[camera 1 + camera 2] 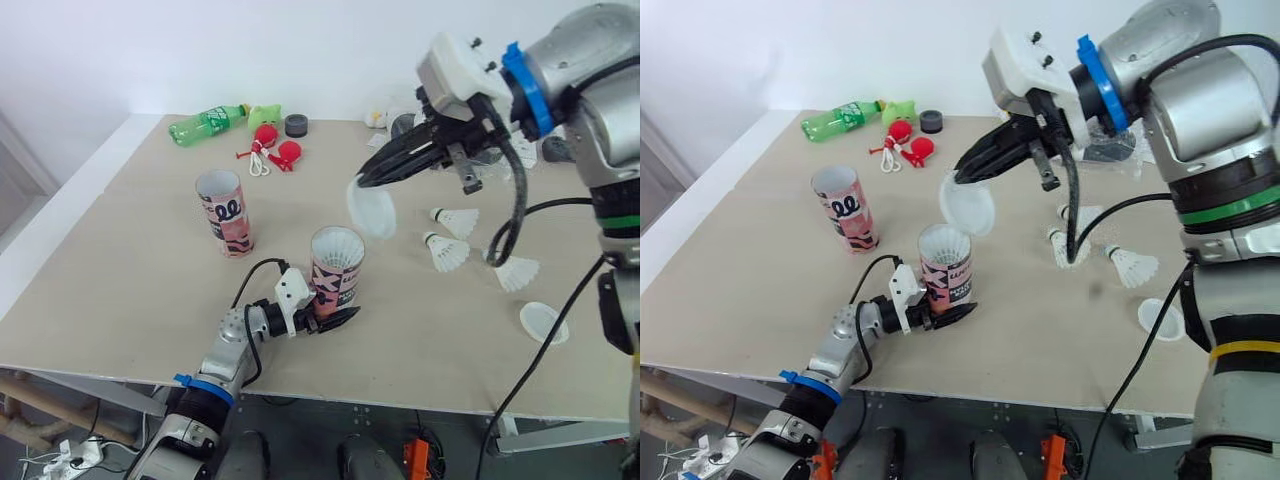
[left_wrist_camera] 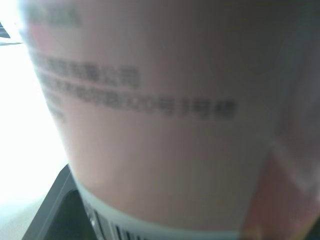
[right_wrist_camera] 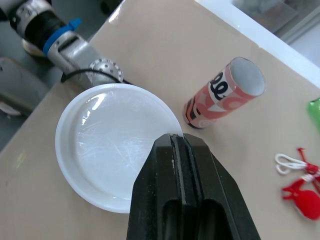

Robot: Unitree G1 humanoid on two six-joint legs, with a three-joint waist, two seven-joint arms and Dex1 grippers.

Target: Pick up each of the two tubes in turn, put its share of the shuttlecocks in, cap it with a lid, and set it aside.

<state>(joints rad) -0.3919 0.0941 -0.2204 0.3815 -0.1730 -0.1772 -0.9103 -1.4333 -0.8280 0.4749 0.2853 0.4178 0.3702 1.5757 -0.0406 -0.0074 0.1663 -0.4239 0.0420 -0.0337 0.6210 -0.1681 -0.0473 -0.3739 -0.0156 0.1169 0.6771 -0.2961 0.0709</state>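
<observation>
**On the pale beige table (image 1: 130, 270): one offset to close before capping**

Against the white wall (image 1: 200, 50), the table carries everything you need. Your left pincer (image 1: 335, 318) is clamped round the lower body of a pink printed cardboard tube (image 1: 336, 265). The tube stands upright near the front edge, with white feathers showing in its mouth. Your right pincer (image 1: 365, 180) is pinched tight on the rim of a round white translucent plastic lid (image 1: 372, 210), held in the air and tilted nearly on edge.

Mind this relation: the tube's mouth lies below the lid and towards your left, and the tube's long axis runs straight up. I judge you must bring the lid down and left and level it flat before it seats. The right arm is the one placed for that, while the left steadies.

A second pink tube (image 1: 226, 212) stands open, well apart to the left. Three white feathered shuttlecocks (image 1: 445, 252) and a spare white lid (image 1: 543, 322) lie to the right.
</observation>
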